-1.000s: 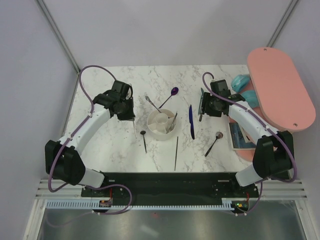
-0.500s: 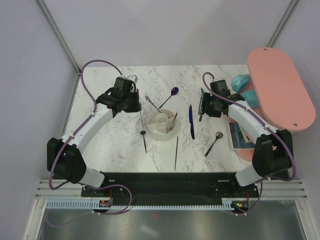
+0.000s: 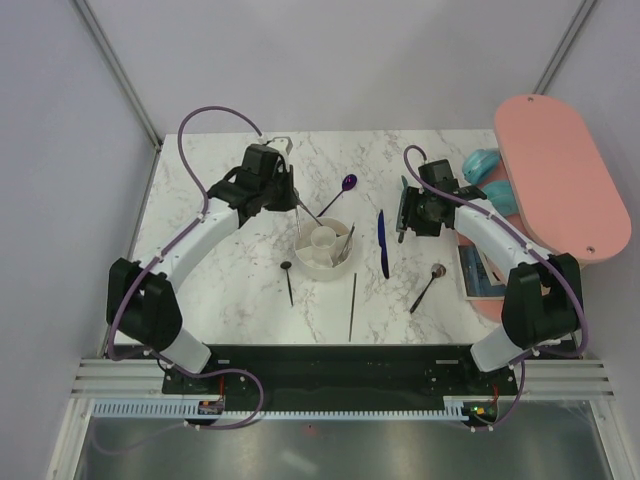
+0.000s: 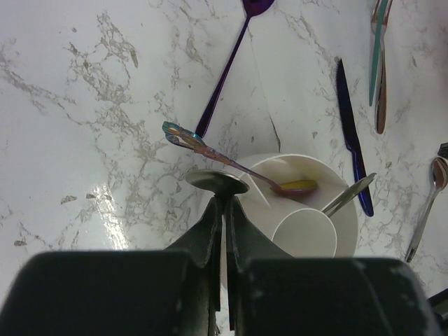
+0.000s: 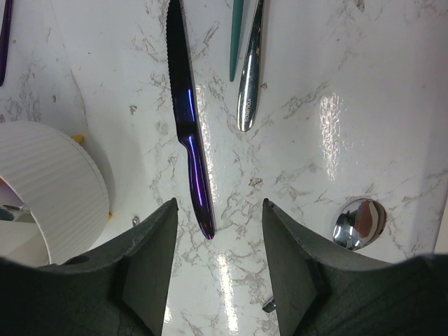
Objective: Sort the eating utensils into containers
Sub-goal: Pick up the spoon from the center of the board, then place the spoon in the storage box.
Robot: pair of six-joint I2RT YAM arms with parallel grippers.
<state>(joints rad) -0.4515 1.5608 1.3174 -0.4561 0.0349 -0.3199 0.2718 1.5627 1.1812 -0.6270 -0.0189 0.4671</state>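
Jaws on the left gripper [image 4: 222, 204] are pinched tight on the thin shaft of a silver utensil [image 4: 215, 180], whose oval end pokes out just past the fingertips, and it hangs right at the left rim of the white holder [image 4: 348, 222]. Already in there: a gold-bowled spoon [image 4: 297, 187] leaning out over the far-left rim, and a silver handle [image 4: 350, 194] sticking up on the right side. Over on the right, the right gripper [image 5: 220, 206] has its jaws standing well apart with nothing between them, hovering above the blue knife [image 5: 189, 133], which lies flat on the marble just right of the holder. A teal stick [image 5: 236, 35] and a silver piece [image 5: 250, 77] lie side by side close to it. A purple spoon [image 3: 338, 193] waits on the far side, with a black spoon [image 3: 287, 280], a black stick [image 3: 353, 305] and a silver spoon [image 3: 428, 287] on the near side. My read is that these pieces are light, stiff and slick, so a thin shaft could swivel in a pinch; holding mid-handle looks safest. The holder looks like light plastic and could slide or tip if nudged, so a low, gentle release seems wise. That knife sits flush on the table, and I would straddle its narrow width at the handle.
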